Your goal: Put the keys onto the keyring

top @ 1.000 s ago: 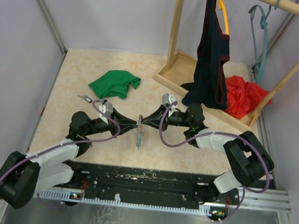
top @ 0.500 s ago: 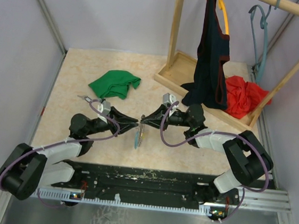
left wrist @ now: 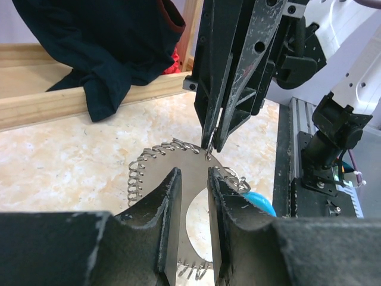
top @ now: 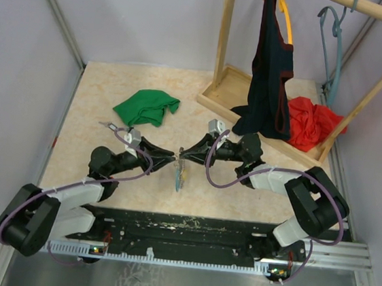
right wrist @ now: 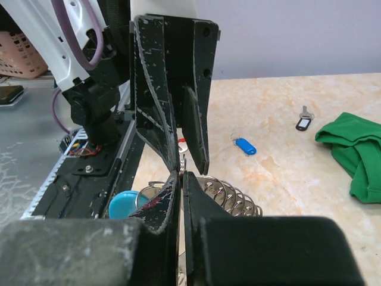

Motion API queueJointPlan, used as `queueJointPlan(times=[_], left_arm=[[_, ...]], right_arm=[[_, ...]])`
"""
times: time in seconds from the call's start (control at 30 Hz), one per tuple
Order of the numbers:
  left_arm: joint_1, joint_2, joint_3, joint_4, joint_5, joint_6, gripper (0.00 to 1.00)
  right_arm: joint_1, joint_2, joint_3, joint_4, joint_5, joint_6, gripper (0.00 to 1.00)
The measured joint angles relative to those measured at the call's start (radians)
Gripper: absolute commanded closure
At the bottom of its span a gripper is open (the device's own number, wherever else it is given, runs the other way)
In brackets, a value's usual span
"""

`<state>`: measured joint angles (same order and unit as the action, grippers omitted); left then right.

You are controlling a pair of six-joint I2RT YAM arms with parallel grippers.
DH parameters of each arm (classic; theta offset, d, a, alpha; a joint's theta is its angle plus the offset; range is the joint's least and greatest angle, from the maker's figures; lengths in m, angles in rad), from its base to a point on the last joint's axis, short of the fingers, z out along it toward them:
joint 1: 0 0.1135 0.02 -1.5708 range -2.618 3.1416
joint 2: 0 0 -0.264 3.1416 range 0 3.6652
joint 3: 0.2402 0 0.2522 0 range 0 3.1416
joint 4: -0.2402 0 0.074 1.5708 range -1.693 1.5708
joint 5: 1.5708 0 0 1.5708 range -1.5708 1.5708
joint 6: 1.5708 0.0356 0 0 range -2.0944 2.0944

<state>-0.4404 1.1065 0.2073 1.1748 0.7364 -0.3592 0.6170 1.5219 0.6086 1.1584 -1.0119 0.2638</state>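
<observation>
The keyring (top: 179, 177), a silvery plate edged with small wire loops, hangs on edge between the two arms. My right gripper (top: 182, 156) is shut on its top rim, seen from behind in the right wrist view (right wrist: 180, 176). My left gripper (left wrist: 193, 176) faces it with its jaws apart just short of the plate (left wrist: 178, 161), not pinching it. A light blue round tag (left wrist: 259, 201) hangs from the ring. A blue key (right wrist: 244, 146) and a black-headed key (right wrist: 302, 123) lie on the table beyond; the black one (top: 109, 126) also shows by the left arm.
A green cloth (top: 147, 106) lies at the back left. A wooden rack (top: 223, 44) at the back right carries a dark garment (top: 268, 90), with a red cloth (top: 311, 121) on its base and a teal hanger (top: 334, 49). A black rail (top: 202, 229) runs along the near edge.
The left arm's elbow has shifted and its fingers have spread slightly. The hanging keyring has swayed a little under the right gripper, which has stayed put.
</observation>
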Motion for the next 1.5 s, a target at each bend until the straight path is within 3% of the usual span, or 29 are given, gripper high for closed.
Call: queueJointPlan(times=[0.3, 0.67, 0.83, 0.93, 1.1, 1.23, 1.5], left_arm=[[0.0, 0.098, 0.01, 0.112, 0.063, -0.05, 0.71], [0.004, 0.111, 0.021, 0.166, 0.089, -0.073, 0.72], [0.004, 0.143, 0.043, 0.169, 0.106, -0.073, 0.84], [0.004, 0.163, 0.056, 0.183, 0.126, -0.082, 0.99], [0.005, 0.166, 0.058, 0.183, 0.143, -0.086, 1.0], [0.005, 0.122, 0.071, 0.073, 0.147, -0.042, 1.0], [-0.017, -0.056, 0.237, -0.471, 0.094, 0.189, 1.0]], right_arm=[[0.0, 0.0, 0.0, 0.009, -0.015, 0.009, 1.0], [0.0, 0.0, 0.0, 0.009, -0.025, 0.01, 1.0], [0.0, 0.0, 0.0, 0.011, -0.033, 0.015, 1.0], [0.0, 0.0, 0.0, 0.016, -0.032, 0.018, 1.0], [0.0, 0.0, 0.0, 0.008, -0.033, 0.008, 0.98], [-0.006, -0.013, -0.002, -0.052, -0.029, -0.042, 0.89], [-0.018, -0.138, -0.005, -0.378, 0.02, -0.274, 0.78]])
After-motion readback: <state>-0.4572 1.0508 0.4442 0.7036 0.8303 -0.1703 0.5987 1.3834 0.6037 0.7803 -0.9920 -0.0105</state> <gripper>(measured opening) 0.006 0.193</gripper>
